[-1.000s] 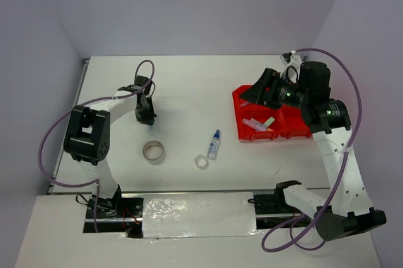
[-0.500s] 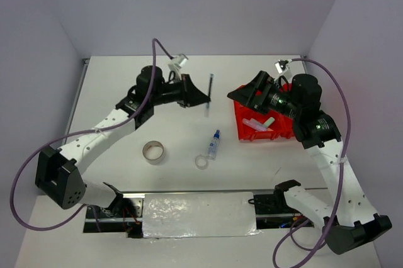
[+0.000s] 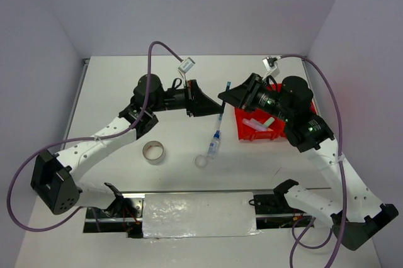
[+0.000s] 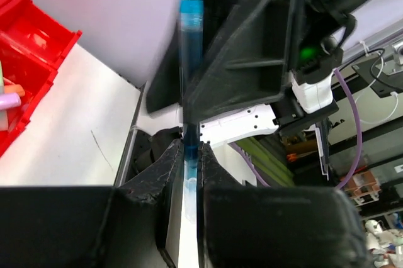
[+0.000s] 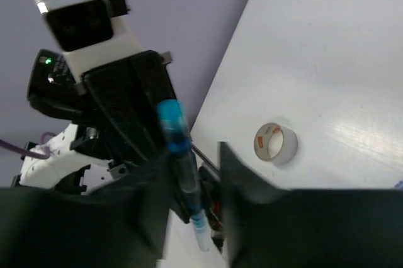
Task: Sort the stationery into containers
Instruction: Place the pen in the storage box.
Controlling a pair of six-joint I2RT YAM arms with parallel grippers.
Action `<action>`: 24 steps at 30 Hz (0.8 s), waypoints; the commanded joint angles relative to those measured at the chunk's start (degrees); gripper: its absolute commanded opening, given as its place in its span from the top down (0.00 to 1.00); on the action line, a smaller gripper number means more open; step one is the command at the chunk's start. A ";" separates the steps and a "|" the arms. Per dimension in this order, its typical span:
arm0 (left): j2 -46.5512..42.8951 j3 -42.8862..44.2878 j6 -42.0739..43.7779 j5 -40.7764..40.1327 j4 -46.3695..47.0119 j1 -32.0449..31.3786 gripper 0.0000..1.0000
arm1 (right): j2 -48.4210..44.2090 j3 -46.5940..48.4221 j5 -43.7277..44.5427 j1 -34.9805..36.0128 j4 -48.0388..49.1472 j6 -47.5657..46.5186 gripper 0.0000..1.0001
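Both arms have closed in since half a second ago. The left fingers (image 3: 206, 103) have carried the thin dark pen with a blue cap (image 3: 221, 112) rightward to just left of the bright red four-compartment plastic tray (image 3: 240, 128). The right fingers (image 3: 234, 95) have swung out from over that tray to meet it. Nearest me on the white tabletop (image 3: 107, 79), left of the tray, I see the small clear tape ring (image 3: 201, 161). The beige tape roll (image 3: 153, 151) sits further left, and the clear blue-capped bottle (image 3: 214, 145) lies between ring and tray. Beyond them the pen hangs in the air, steeply tilted. My left wrist view shows the left fingers clamped on its barrel. The right wrist view shows the right fingers apart, straddling it. Farther back, pastel pieces (image 3: 259, 122) lie in the tray's near-left compartment.
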 commanded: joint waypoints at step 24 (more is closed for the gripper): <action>-1.71 22.79 7.94 -45.01 -72.95 5.21 0.01 | 14.25 3.90 65.13 -10.14 -19.59 18.81 1.00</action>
